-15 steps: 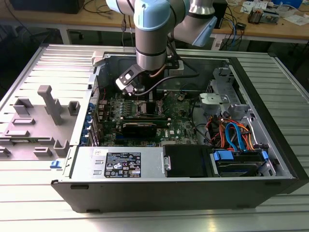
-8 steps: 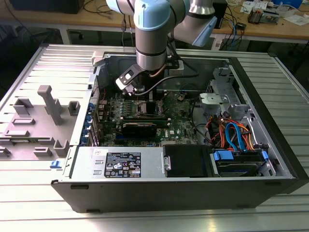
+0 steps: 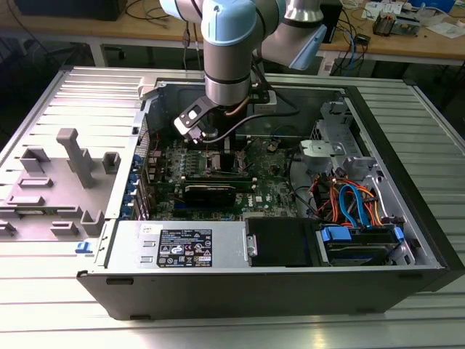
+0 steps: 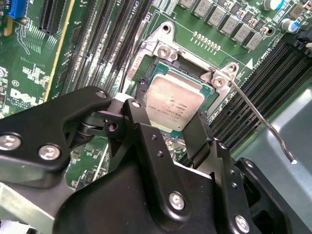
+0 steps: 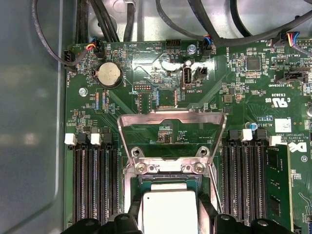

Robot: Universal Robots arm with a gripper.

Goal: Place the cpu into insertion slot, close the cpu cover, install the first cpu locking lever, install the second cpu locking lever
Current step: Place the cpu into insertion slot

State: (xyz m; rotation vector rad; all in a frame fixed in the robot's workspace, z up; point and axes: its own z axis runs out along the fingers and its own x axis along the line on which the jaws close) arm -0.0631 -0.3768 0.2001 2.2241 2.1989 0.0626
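- The gripper (image 4: 168, 119) straddled the cpu (image 4: 173, 100); whether it was pinching or spread, I cannot tell.
- The cpu looked seated in the insertion slot (image 4: 146, 80), mid-motherboard (image 5: 146, 63).
- The cpu cover (image 5: 171, 117) stood open and a locking lever (image 4: 258, 119) was raised; the cover and both levers remained to do.

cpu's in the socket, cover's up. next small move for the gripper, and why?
Probably lift the gripper straight up, clear. The cpu looks level in the insertion slot, and the cpu cover is open beyond it; the gripper sits in the cover's path.
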